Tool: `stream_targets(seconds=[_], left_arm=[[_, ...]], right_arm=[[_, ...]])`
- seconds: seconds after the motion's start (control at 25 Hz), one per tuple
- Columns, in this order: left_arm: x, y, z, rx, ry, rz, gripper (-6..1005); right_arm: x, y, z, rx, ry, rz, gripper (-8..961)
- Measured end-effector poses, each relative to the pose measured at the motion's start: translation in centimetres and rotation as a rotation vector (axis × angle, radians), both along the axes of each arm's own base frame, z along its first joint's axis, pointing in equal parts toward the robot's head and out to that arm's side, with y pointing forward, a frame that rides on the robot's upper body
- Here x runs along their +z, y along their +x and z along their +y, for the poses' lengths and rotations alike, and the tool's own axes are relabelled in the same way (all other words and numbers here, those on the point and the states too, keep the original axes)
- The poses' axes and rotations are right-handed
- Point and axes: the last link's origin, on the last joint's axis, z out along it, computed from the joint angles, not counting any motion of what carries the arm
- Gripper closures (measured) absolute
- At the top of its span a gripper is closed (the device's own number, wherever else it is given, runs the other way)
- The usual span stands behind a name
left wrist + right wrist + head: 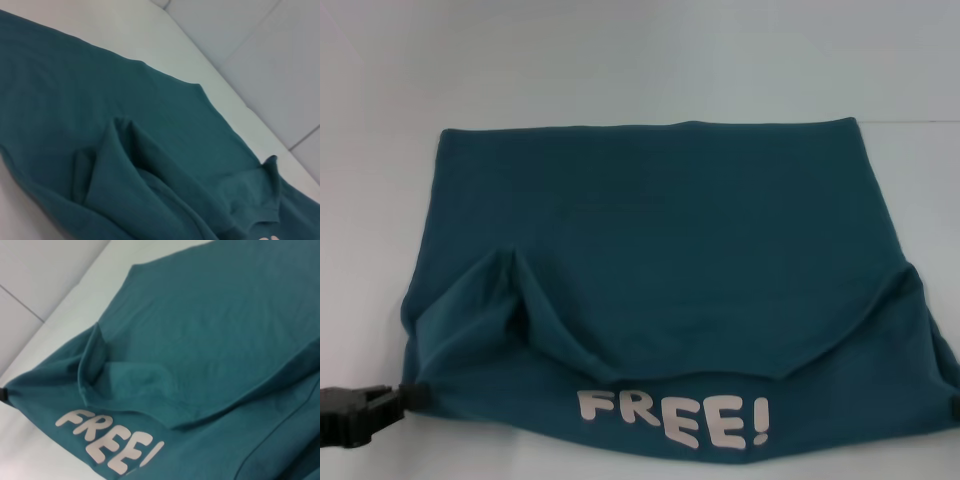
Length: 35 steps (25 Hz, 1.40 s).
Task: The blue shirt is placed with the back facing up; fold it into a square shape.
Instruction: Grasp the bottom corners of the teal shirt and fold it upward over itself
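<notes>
Left gripper [408,396]: low at the near left corner, closed on the blue shirt [670,260].
Right gripper: barely visible; grip unclear.
Shirt: long axis left-right, white lettering [675,418] nearest.

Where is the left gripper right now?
In the head view, the left gripper sits at the lower left, at the near-left corner of the blue shirt, left of its white FREE! lettering.

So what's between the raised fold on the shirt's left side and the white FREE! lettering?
Only the blue shirt's own cloth: a flap edge running from the raised fold toward the FREE! lettering, seen in the head view.
</notes>
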Motion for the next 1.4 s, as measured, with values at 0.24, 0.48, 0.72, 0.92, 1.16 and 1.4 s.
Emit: stream_targets(seconds=[0.24, 0.48, 0.72, 0.92, 1.16, 1.4], left_arm=[[0.5, -0.2, -1.0, -0.002, -0.047, -0.003, 974], [0.5, -0.3, -1.4, 0.002, -0.081, 0.007, 973], [0.7, -0.6, -2.0, 0.023, -0.098, 0.009, 973], [1.1, -0.7, -2.1, 0.048, -0.094, 0.000, 974], [2.7, 0.0, 0.4, 0.040, -0.049, -0.013, 974], [3.6, 1.3, 5.1, 0.030, 0.027, -0.030, 973]], right_arm=[[-0.1, 0.0, -0.5, 0.017, -0.040, -0.006, 915], [-0.1, -0.1, -0.6, 0.024, -0.070, -0.012, 915], [0.0, -0.4, -0.8, 0.035, -0.091, -0.002, 915], [0.0, -0.4, -1.0, 0.041, -0.096, 0.005, 916], [0.5, -0.7, 0.1, 0.046, -0.043, 0.016, 916], [1.6, -1.6, 3.5, 0.063, 0.086, 0.009, 915]])
